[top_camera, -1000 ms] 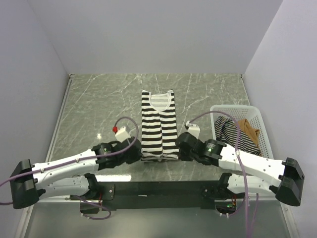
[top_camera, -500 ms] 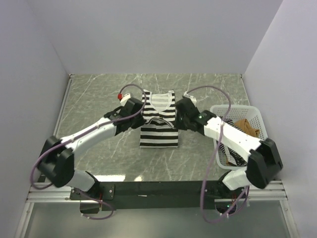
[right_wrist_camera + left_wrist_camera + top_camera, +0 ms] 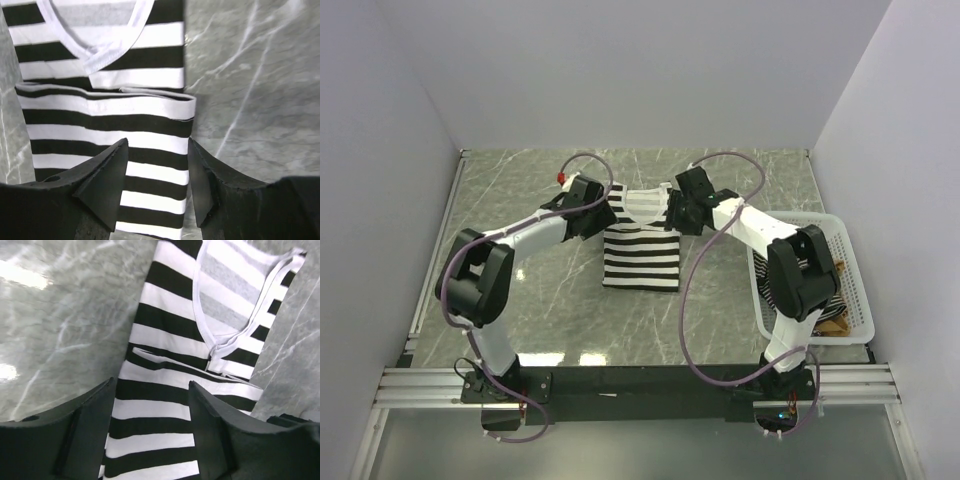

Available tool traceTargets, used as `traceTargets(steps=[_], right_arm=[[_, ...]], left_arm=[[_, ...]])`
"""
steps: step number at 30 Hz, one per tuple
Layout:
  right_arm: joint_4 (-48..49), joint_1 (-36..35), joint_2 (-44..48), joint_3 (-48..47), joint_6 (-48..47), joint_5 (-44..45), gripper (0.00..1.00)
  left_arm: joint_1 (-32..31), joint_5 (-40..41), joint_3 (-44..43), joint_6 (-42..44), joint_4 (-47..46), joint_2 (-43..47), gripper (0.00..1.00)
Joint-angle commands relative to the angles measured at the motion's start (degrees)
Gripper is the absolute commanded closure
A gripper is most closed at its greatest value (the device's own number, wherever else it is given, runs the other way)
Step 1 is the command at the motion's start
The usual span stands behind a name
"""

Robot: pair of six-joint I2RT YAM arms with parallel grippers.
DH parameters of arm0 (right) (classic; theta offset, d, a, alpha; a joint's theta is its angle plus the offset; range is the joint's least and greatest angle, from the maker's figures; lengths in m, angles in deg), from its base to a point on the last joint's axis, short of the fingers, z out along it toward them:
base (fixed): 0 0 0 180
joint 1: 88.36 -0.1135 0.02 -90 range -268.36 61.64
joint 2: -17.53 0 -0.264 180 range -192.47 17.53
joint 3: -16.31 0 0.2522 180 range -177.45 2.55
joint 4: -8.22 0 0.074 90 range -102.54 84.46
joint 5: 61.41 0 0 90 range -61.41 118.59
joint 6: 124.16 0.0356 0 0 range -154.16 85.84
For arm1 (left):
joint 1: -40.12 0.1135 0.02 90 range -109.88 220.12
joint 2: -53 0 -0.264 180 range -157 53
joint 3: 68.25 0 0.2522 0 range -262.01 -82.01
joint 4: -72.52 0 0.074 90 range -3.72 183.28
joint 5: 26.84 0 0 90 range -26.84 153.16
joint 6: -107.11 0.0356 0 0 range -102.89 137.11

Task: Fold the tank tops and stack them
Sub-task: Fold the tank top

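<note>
Fabric laid in half, both grippers open above it

Folding of the first garment is the step in hand, as I judge it. The wide-striped tank top (image 3: 640, 250) lies flat in the middle of the table (image 3: 520, 190), a narrow strip. Its lower part is turned up over the upper part. The turned-up hem (image 3: 105, 92) ends just below the white neckline (image 3: 205, 315), which is uncovered toward the top of the frame.

The left gripper (image 3: 595, 218) stands at the left edge of this top, at the height of the hem. In the left wrist view its two fingers (image 3: 85, 435) are spread wide and the stripes show between them, so it holds nothing. The right gripper (image 3: 678, 215) stands at the right edge, and in its own view its fingers (image 3: 102, 182) are spread the same way, with no cloth pinched.

The white basket (image 3: 790, 217) is at the right of the frame. The right arm hides part of it. Thin-striped cloth (image 3: 770, 290) and tan cloth (image 3: 837, 268) show inside, so I think two tops are not yet folded.

For the next move, both grippers should move back to the near folded edge and grip it for another fold. The folded piece looks even at both sides. After that, the right arm is nearer to the basket and could take the next top. Soft cloth may catch on the lattice, so a slow lift is better.
</note>
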Motion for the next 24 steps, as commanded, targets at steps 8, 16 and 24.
traceTargets(steps=[8, 16, 24], right_arm=[[2.91, -3.05, 16.59, 14.65, 1.9, 3.05, 0.43], [7.74, -6.57, 24.07, 28.3, 6.74, 2.88, 0.43], [9.68, -8.06, 22.67, 32.26, 8.24, 2.17, 0.45]], left_arm=[[-1.14, -4.12, 13.3, -1.5, -4.58, 14.57, 0.46], [-7.99, -3.33, 24.12, -4.04, -4.31, 22.32, 0.4], [-8.7, -2.19, 27.46, -5.71, -4.32, 20.66, 0.43]])
